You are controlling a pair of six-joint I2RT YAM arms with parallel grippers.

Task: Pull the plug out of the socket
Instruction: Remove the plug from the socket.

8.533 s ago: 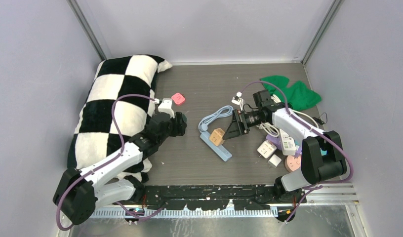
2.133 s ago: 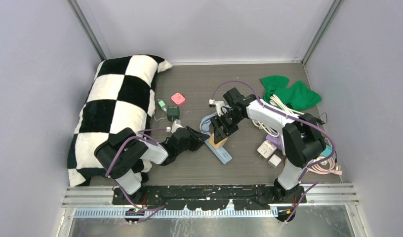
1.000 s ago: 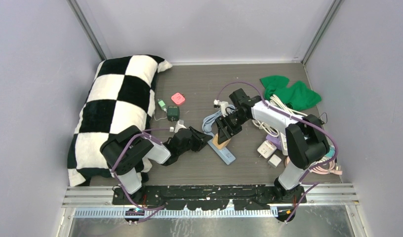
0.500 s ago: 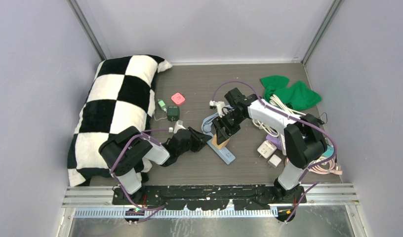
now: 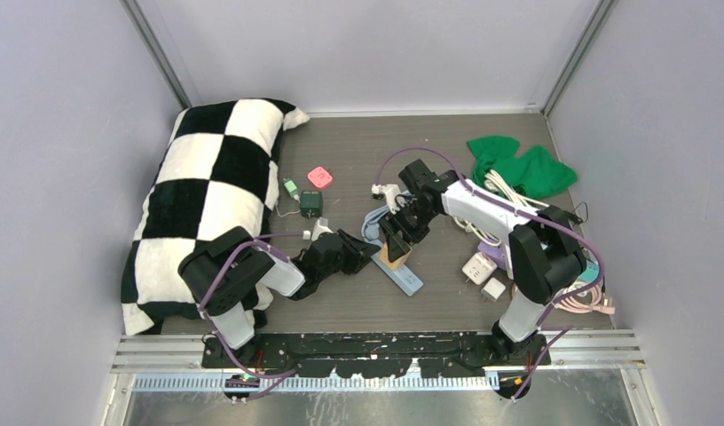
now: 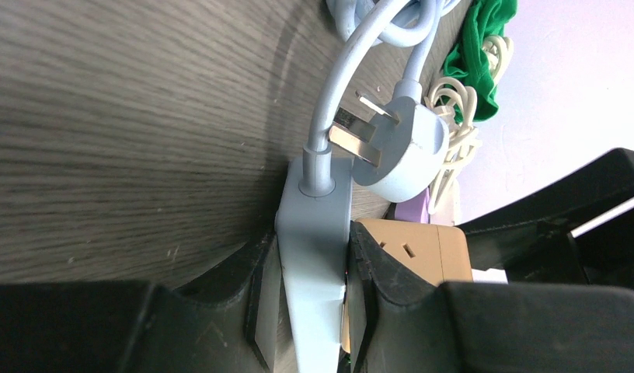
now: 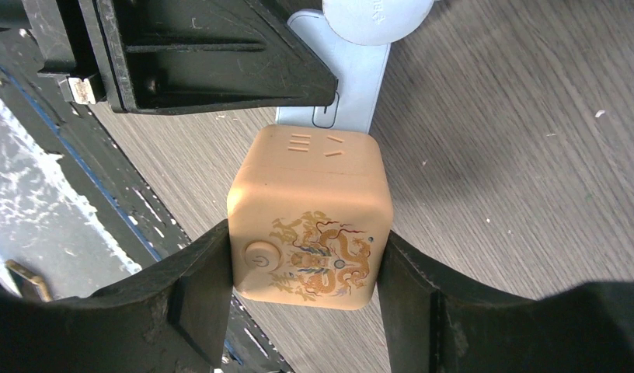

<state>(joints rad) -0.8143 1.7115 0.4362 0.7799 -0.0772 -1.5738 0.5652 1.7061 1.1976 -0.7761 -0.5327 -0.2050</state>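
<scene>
I start nearest me: the pale blue socket strip (image 5: pixel 410 281) lies flat on the counter (image 5: pixel 376 146), near the middle. Its long axis runs from near right to far left. My left tool (image 6: pixel 306 299) is narrow, pinched across the strip's thickness at the far-left end where the cable (image 6: pixel 323 116) enters, so it pins the strip down. Just right of that grip, the tan cube plug (image 7: pixel 310 221) sits on the strip's top face. My right tool (image 7: pixel 302 301) is half-wide with 1 finger on each of 2 opposite sides of the cube, so it holds the plug. I judge the pull must go straight off the top face, square to the long axis, not along it. Beyond, a loose round plug (image 6: pixel 403 148) lies by the cable coil.
</scene>
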